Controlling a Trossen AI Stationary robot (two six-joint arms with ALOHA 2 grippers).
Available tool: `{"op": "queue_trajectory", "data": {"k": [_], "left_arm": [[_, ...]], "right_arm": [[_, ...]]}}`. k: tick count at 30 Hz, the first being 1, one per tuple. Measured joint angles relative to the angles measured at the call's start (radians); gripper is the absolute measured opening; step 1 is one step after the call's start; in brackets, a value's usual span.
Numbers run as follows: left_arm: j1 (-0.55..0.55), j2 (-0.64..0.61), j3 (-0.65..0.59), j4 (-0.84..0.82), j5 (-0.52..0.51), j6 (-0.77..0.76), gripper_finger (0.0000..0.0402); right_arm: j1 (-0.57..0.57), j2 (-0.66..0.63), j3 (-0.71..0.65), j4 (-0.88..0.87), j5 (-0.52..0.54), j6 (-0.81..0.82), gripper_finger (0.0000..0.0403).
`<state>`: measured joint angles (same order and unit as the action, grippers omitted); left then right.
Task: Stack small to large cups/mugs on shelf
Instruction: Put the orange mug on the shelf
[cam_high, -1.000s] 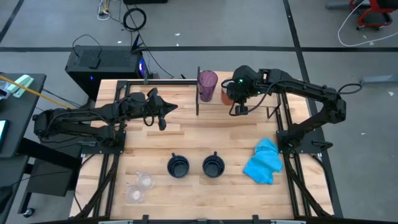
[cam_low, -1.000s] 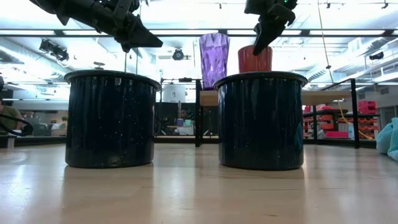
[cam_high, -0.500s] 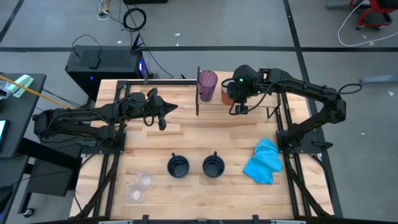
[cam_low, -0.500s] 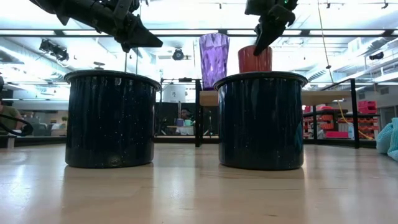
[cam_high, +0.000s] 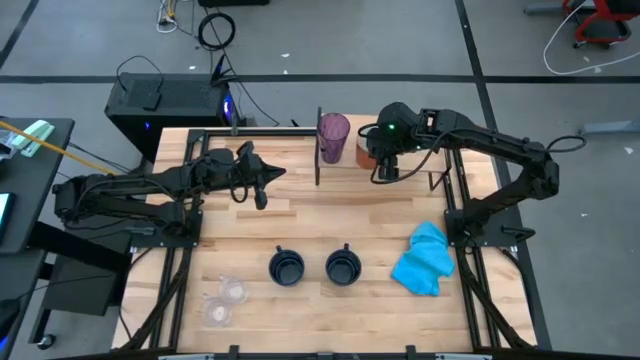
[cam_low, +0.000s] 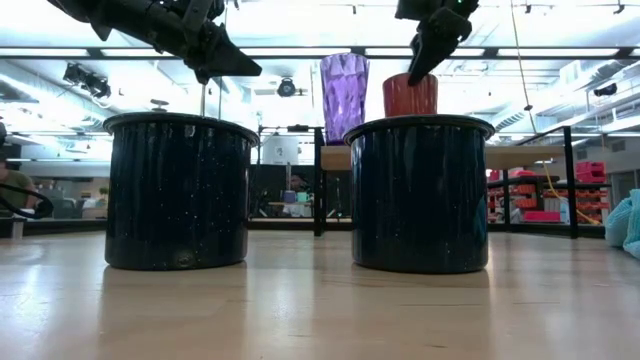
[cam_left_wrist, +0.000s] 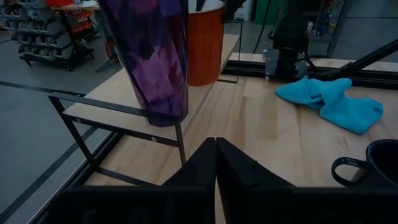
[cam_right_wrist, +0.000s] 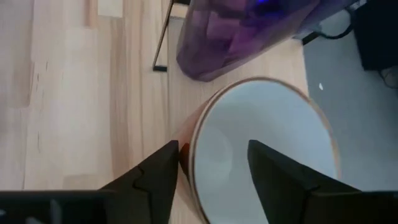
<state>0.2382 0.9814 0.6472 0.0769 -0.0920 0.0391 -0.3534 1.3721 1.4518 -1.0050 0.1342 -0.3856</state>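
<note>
From above, the right pincer (cam_high: 385, 168) hangs over the orange mug with white inside (cam_high: 366, 150), which stands on the light wooden shelf with thin black uprights (cam_high: 300, 127) at the far side of the slatted wooden surface (cam_high: 320, 215), just right of the tall translucent purple tumbler (cam_high: 333, 137); the left pincer (cam_high: 262, 184) waits over the left part of the surface, while two dark navy mugs (cam_high: 287, 267) sit near the front edge with two small clear plastic cups (cam_high: 232, 291) to their left and a bright blue cloth (cam_high: 424, 258) to the right. At table height, the right pincer (cam_low: 428, 45) sits just above the orange mug's rim, so a sideways pull could tip the mug against the tumbler. The left wrist camera shows its own fingers (cam_left_wrist: 205, 163) pressed together, holding nothing. The right wrist camera shows fingers (cam_right_wrist: 163, 163) apart, straddling one side of the mug's rim, one outside and one over the white interior; if they lift before clearing the wall, a finger may catch the rim and drag the mug off the shelf.
</note>
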Motion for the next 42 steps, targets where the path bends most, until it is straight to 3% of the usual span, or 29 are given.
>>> {"op": "queue_trajectory", "data": {"k": [15,27,34,42], "left_arm": [[0.0,0.0,0.0,0.0,0.0,0.0,0.0013],[0.0,0.0,0.0,0.0,0.0,-0.002,0.0018],[0.0,0.0,0.0,0.0,0.0,-0.002,0.0014],[0.0,0.0,0.0,0.0,0.0,-0.002,0.0023]], "right_arm": [[0.0,-0.139,0.0,0.005,0.012,0.081,0.0247],[-0.087,-0.158,0.0,-0.157,0.164,0.211,0.0228],[-0.171,-0.124,-0.062,-0.136,0.164,0.229,0.0217],[-0.266,-0.105,-0.15,-0.033,0.068,0.202,0.0201]]}}
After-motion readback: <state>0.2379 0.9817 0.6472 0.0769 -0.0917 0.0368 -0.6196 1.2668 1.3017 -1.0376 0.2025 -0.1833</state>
